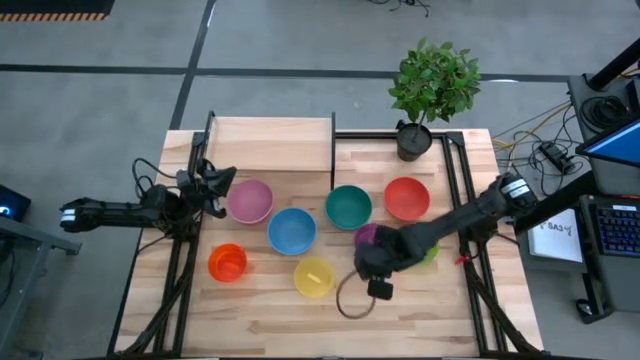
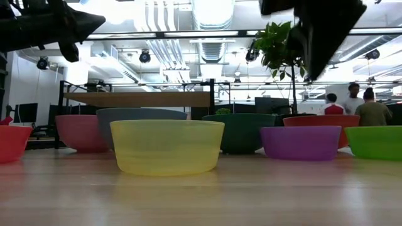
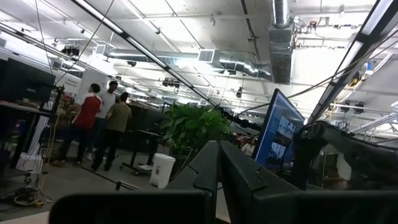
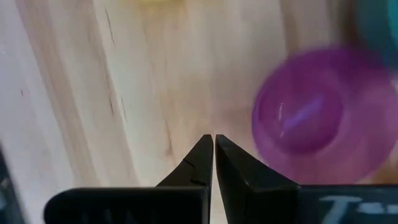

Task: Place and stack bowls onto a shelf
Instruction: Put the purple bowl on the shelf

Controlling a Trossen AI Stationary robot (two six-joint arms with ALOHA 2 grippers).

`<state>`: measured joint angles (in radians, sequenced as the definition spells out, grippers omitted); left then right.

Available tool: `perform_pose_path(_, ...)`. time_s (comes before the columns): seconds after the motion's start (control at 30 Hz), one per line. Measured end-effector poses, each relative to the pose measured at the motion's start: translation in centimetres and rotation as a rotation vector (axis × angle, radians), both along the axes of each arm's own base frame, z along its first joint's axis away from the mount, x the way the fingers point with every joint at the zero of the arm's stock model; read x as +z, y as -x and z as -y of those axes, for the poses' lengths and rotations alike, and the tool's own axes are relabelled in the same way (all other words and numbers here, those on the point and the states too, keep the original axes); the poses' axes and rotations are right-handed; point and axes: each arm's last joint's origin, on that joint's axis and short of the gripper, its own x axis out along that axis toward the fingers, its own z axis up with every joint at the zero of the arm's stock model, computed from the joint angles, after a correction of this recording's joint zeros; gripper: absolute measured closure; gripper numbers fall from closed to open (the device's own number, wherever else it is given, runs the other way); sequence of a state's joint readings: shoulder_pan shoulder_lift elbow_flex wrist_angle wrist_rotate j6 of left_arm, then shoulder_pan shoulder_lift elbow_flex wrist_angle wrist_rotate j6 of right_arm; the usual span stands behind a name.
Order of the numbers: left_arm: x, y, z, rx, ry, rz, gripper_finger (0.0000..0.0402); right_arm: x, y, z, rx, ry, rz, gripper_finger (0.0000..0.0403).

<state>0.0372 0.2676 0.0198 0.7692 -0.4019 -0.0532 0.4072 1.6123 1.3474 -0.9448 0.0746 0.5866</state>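
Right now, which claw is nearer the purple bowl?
Right. The right claw hangs shut right beside the purple bowl; the left claw is across the table by the pink bowl.

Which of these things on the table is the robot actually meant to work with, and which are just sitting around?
Part of the job:
pink bowl
blue bowl
teal bowl
red bowl
orange bowl
yellow bowl
purple bowl
green bowl
shelf

Just lying about:
potted plant
monitor
people in the room

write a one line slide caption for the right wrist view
Shut right gripper above the wooden tabletop, beside the empty purple bowl.
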Motion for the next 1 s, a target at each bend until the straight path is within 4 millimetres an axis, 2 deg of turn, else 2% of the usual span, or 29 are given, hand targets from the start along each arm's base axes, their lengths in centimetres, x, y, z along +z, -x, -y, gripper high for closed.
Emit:
perform_pose_path(0.17, -0.1, 0.0, 0.0, 0.0, 0.0, -0.007, 0.0402, 0.0, 0.5, -0.3, -0.044, 0.059, 0.046, 0.0394)
perform_pose_path(0.4, -0.1, -0.1, 0.0, 0.0, 0.0, -0.01, 0.0402, -0.8, 0.4, -0.4, -0.104, 0.037, 0.041, 0.0386)
perform_pose_path(0.53, -0.1, -0.1, 0.0, 0.0, 0.001, -0.016, 0.0402, -0.9, 0.4, -0.4, -0.145, 0.023, 0.037, 0.0353)
perform_pose_path(0.73, -0.1, -0.1, 0.0, 0.0, 0.001, -0.016, 0.0402, -1.0, 0.4, -0.5, -0.212, -0.003, 0.029, 0.0278)
perform_pose_path(0.87, -0.1, -0.1, 0.0, 0.0, 0.001, -0.016, 0.0402, -2.4, 0.0, -0.9, -0.155, 0.035, -0.009, 0.0242)
perform_pose_path(1.0, -0.1, -0.1, 0.0, 0.0, 0.001, -0.016, 0.0402, -4.1, -0.6, -1.2, -0.057, 0.112, -0.044, 0.0223)
